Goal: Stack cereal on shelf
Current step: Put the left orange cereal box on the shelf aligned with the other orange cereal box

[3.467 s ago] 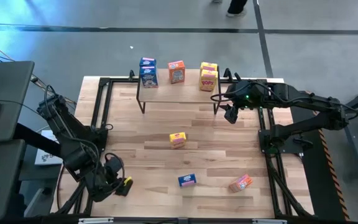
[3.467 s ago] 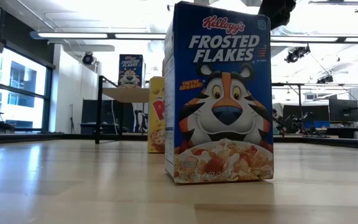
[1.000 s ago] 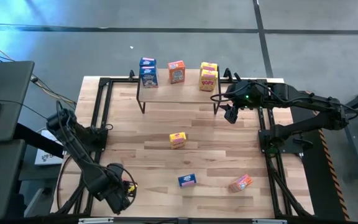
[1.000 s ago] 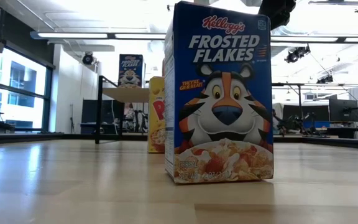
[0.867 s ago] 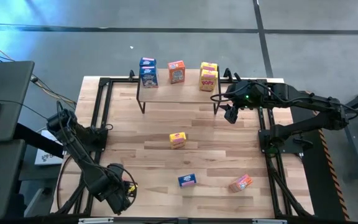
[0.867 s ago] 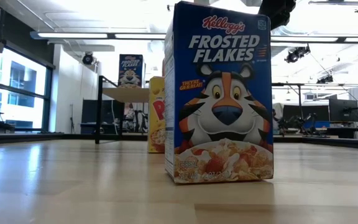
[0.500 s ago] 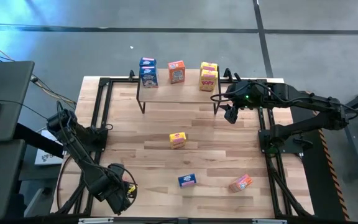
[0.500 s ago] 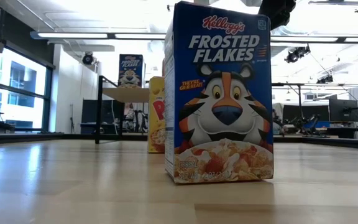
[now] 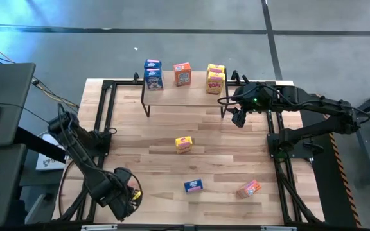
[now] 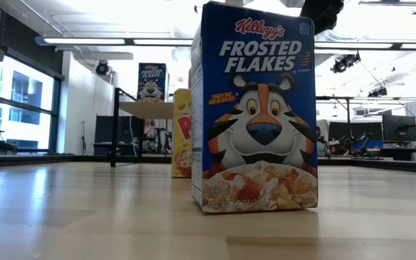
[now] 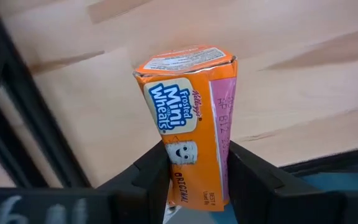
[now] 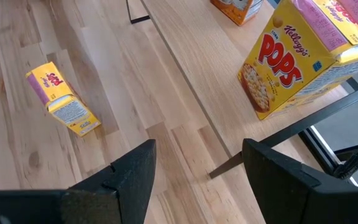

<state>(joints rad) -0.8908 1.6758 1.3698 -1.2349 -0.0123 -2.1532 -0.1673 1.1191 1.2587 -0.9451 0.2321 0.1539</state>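
The left gripper (image 11: 194, 171) is clamped on a Frosted Mini Wheats box (image 11: 191, 134), pinching its two broad faces near the lower end. Probably light, thin cardboard that dents easily, so a gentle squeeze suits. The right gripper (image 12: 194, 171) hangs with its jaws apart beside the shelf (image 12: 213, 74).

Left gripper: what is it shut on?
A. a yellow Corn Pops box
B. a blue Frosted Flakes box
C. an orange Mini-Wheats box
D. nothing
C: the left wrist view shows the left gripper shut on the orange Mini-Wheats box, one dark finger on each side of it.
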